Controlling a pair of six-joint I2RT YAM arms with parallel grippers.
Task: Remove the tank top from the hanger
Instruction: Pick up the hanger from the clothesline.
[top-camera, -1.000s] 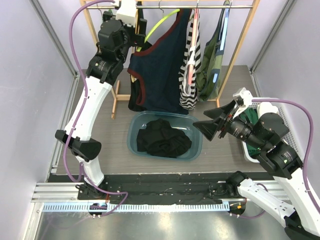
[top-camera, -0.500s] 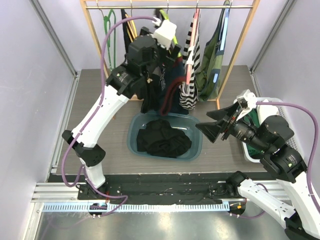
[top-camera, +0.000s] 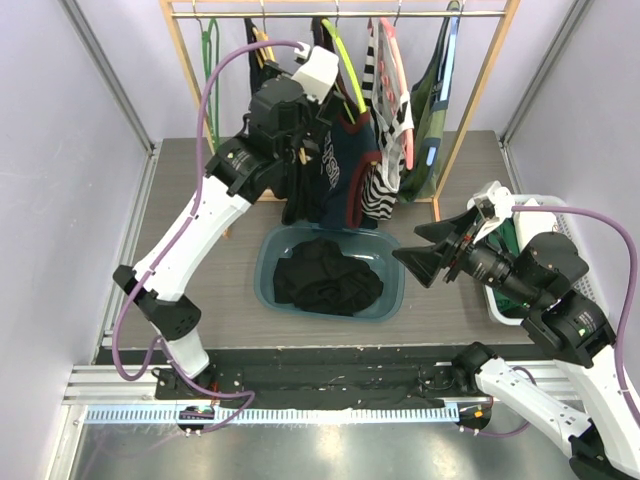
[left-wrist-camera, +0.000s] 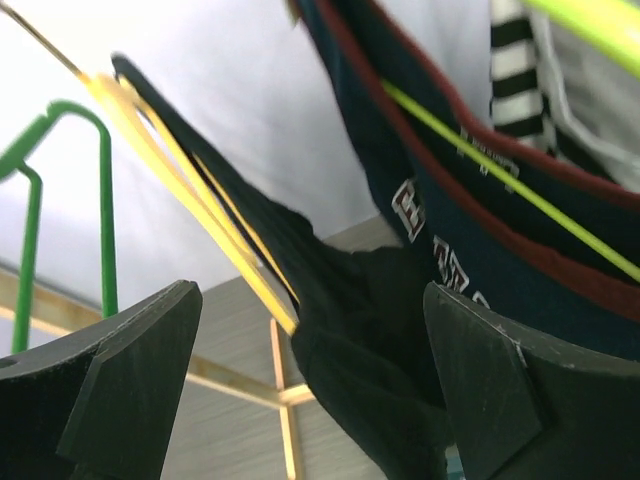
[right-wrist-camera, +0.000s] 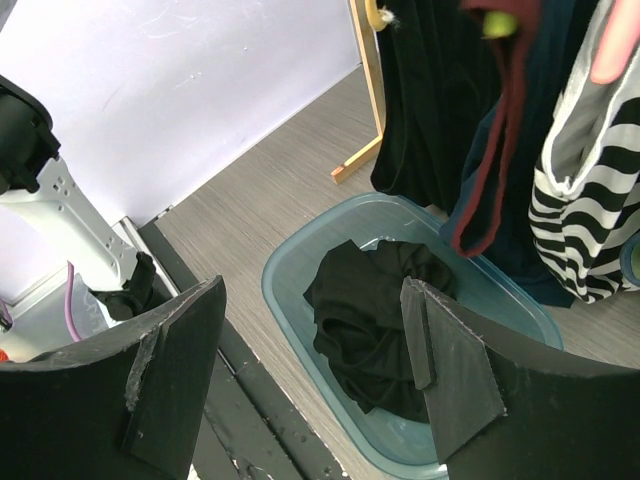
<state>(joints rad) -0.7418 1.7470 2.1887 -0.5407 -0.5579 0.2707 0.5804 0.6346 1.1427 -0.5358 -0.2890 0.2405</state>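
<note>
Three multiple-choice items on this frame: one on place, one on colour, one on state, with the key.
1. Where is the crumpled black garment? A in the tub; B on the rail; C in the white basket.
2. What colour trims the navy tank top? A white; B maroon; C yellow.
3. How is the left gripper? A shut on the tank top; B shut on a hanger; C open.
Key: 1 A, it lies heaped inside the tub; 2 B, dark red edging rims its openings; 3 C, its jaws stand wide apart.
</note>
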